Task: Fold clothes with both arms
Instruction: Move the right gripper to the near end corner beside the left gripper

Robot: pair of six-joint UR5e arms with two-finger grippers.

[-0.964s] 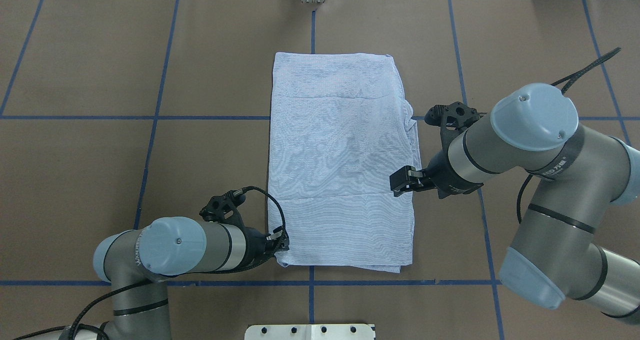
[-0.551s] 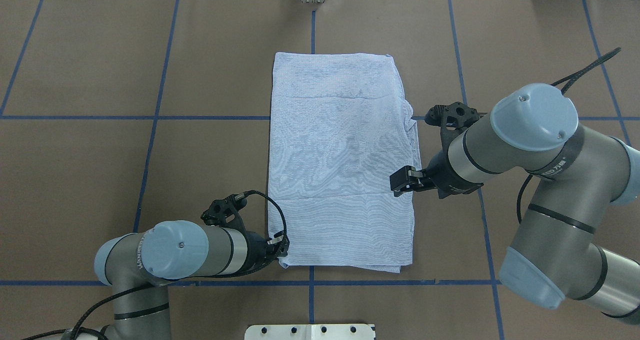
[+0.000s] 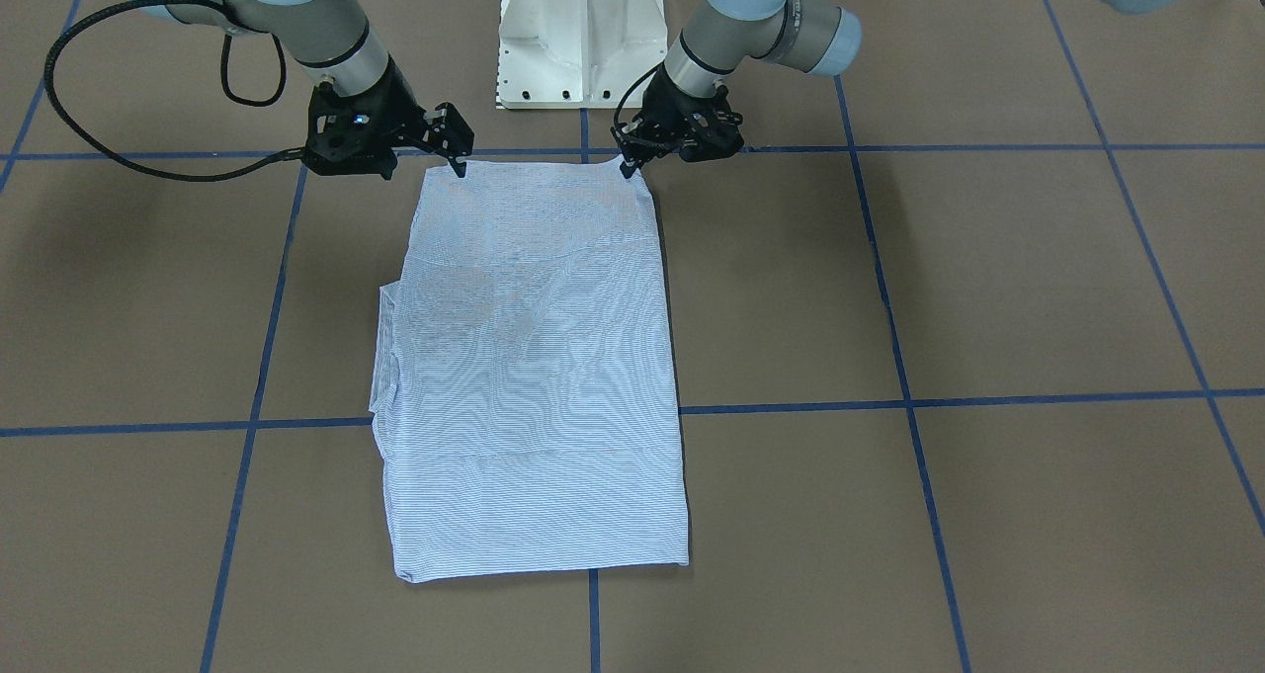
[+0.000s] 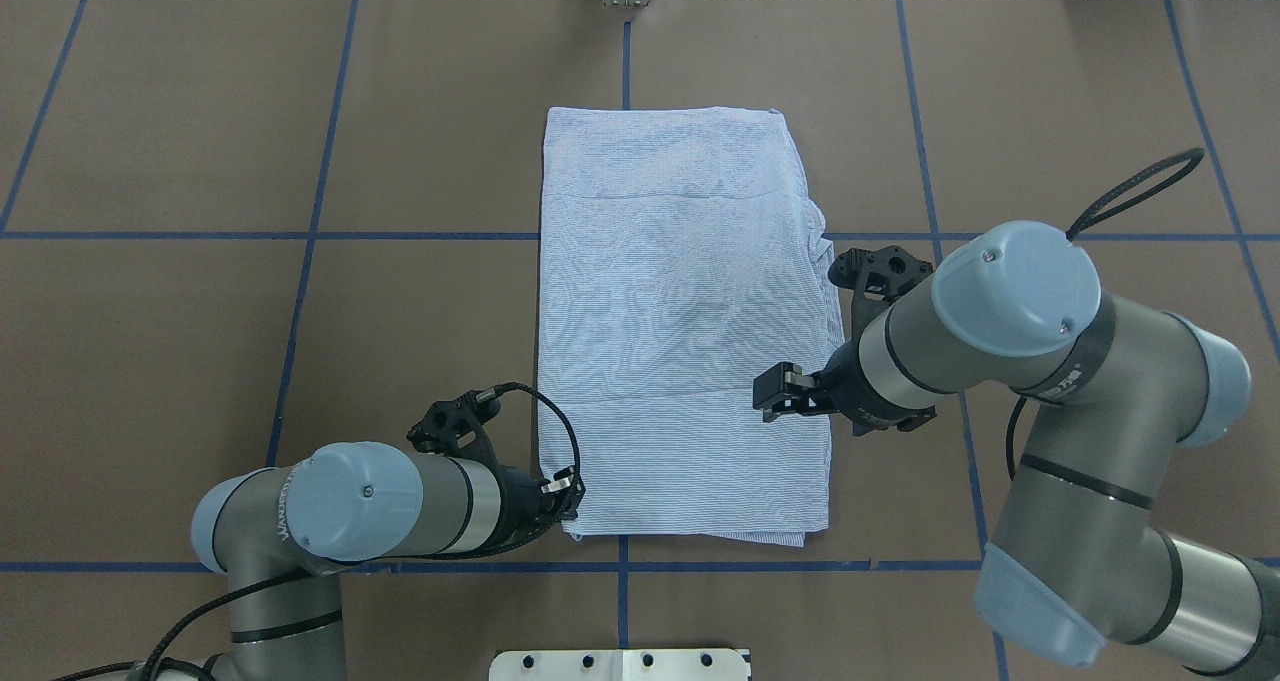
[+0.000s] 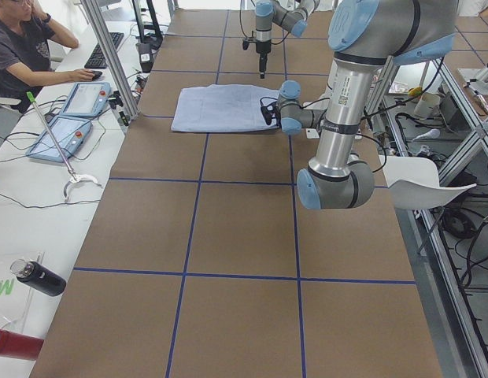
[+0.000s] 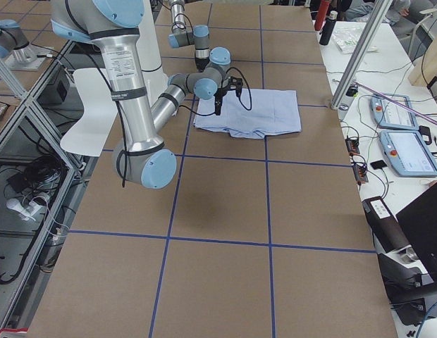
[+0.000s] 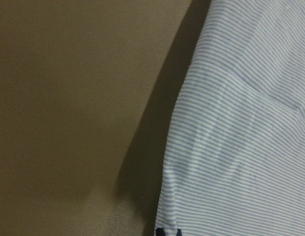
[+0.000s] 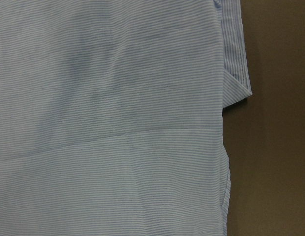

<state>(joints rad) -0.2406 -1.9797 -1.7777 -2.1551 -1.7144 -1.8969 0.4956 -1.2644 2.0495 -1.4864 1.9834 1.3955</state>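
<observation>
1. Overhead view: the shirt (image 4: 680,321) lies flat at the middle of the brown table (image 4: 400,311). It is folded to a plain rectangle with its long axis running 12 to 6 o'clock.
2. The shirt's edges are straight except on the 3 o'clock side, where an under-layer sticks out in a small step. One crease crosses near the 12 o'clock end and another near the 6 o'clock end.
3. The left gripper (image 4: 568,498) is at the shirt's 7 o'clock corner, with the left arm (image 4: 360,506) low and coming in from 8 o'clock.
4. Left gripper's fingers are brought together on that corner. In the front-facing view the corner is drawn up to a small peak at the tip. In the left wrist view a dark fingertip (image 7: 167,231) sits on the cloth edge, and a shadow runs beside that edge.
5. The right gripper (image 4: 772,396) hangs above the shirt's 4 o'clock part, just inside the 3 o'clock edge, with the right arm (image 4: 1010,311) reaching in from 4 o'clock.
6. Right gripper's fingers look spread, with nothing between them. The right wrist view shows only striped cloth and table.
7. The white base (image 4: 620,661) stands at 6 o'clock, apart from the shirt.
</observation>
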